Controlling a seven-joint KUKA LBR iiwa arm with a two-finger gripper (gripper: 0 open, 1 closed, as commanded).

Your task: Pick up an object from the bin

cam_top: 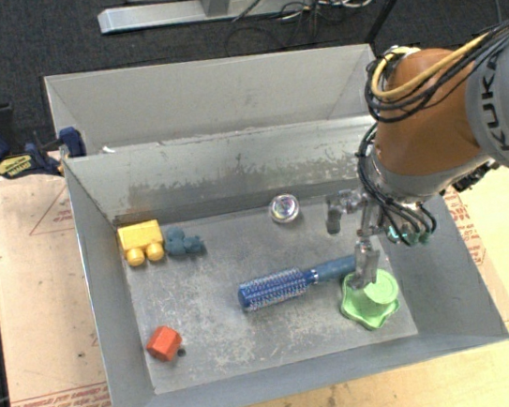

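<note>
My gripper (351,238) hangs over the right part of the bin, open, with nothing between its fingers. One fingertip (369,266) reaches down to the rim of a light green cup-shaped thing (372,302) lying near the front right corner. The other fingertip (334,218) stands higher and further back. A blue hairbrush (273,290) lies flat just left of the green thing, its handle end (338,269) pointing at the lower fingertip. A small shiny round silver thing (284,208) rests near the back wall, left of the gripper.
At the left of the bin lie a yellow block (141,241) and a small dark teal thing (183,244) side by side, and a red cube (164,343) near the front left corner. The arm's orange cover and cables hang over the bin's right wall.
</note>
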